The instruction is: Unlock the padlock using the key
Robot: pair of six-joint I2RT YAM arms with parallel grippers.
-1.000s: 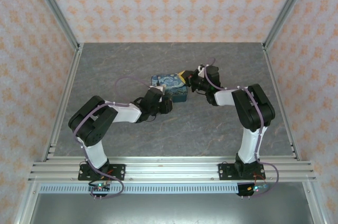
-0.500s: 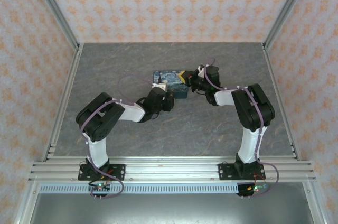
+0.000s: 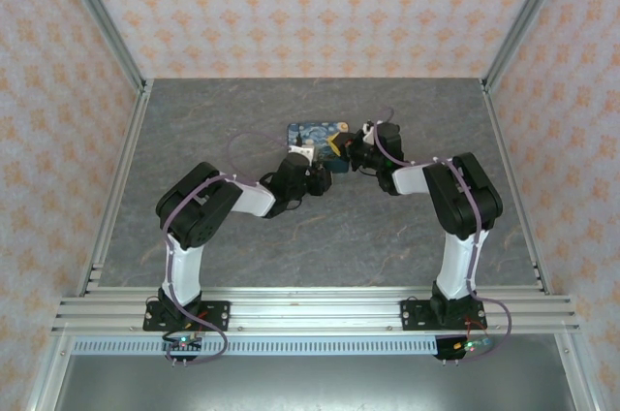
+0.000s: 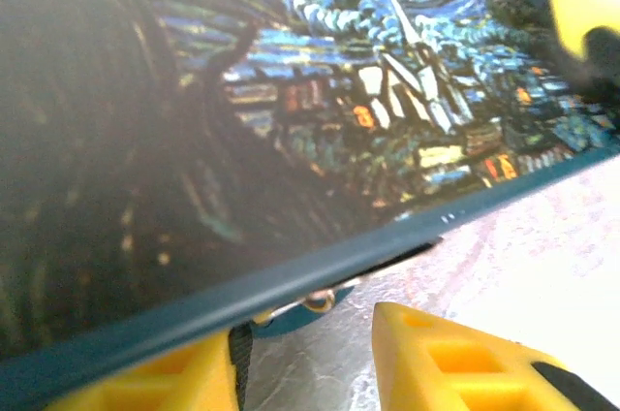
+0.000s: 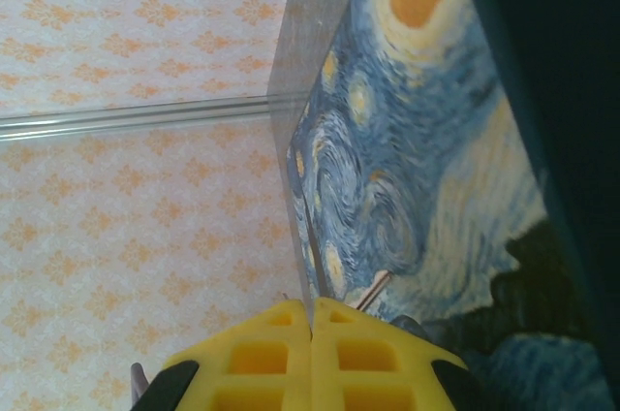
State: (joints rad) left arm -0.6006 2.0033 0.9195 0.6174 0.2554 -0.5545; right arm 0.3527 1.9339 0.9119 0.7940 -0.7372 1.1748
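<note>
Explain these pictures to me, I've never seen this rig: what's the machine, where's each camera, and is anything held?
The machine is two robot arms bolted at the near edge of a grey table, each ending in a two-finger gripper. The overhead picture looks down from behind them: left arm on the left, right arm on the right, both reaching to a painted blue box on the table. The other two pictures come from cameras on the wrists. Left wrist: the left gripper has its yellow fingers apart at the box's edge, with a small silvery thing between them, too blurred to name or call held. Right wrist: the right gripper is shut beside the box's painted side; a thin pale sliver by its tips may be the key.
</note>
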